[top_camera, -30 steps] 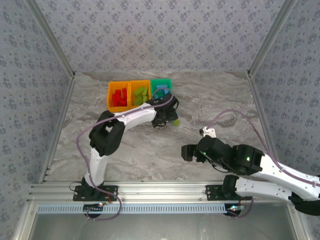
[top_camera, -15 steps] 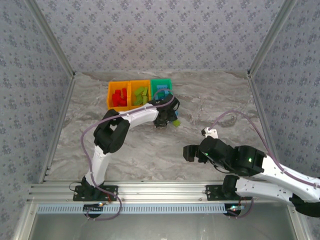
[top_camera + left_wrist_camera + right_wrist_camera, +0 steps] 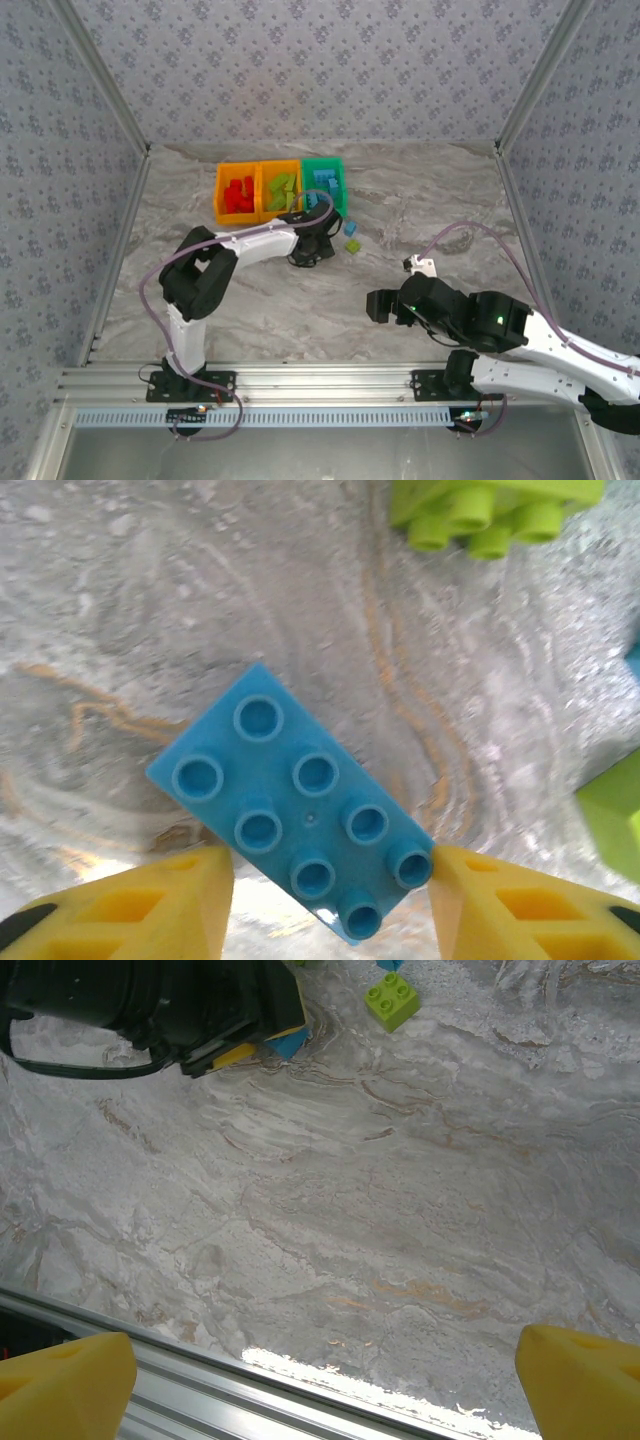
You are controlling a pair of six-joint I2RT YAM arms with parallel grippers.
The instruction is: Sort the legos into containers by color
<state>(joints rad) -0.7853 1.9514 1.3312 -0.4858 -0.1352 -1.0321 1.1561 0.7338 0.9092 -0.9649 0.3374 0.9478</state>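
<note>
My left gripper (image 3: pixel 330 905) sits low over a light blue rectangular plastic brick (image 3: pixel 300 800) on the grey marbled table (image 3: pixel 120 600), on the near side of the bins. The brick lies flat with its eight studs up. Its long axis runs slantwise across the wrist view, from upper left to lower right, skewed to the line between the yellow fingertips (image 3: pixel 150 910). The fingers are spread, with the brick's near end between them. The right-hand tip meets a corner; I cannot tell whether the other touches. A lime green plastic brick (image 3: pixel 495 515) lies just beyond.

From above, three bins stand side by side in a row:
- The left orange plastic bin (image 3: pixel 218 195) holds red bricks (image 3: pixel 238 195).
- The middle orange plastic bin (image 3: pixel 280 163) holds lime bricks (image 3: pixel 280 190).
- The green plastic bin (image 3: pixel 343 190) holds blue bricks (image 3: pixel 325 182).

My right gripper (image 3: pixel 320 1390) hangs over bare table, well apart, fingers spread wide around nothing.
</note>
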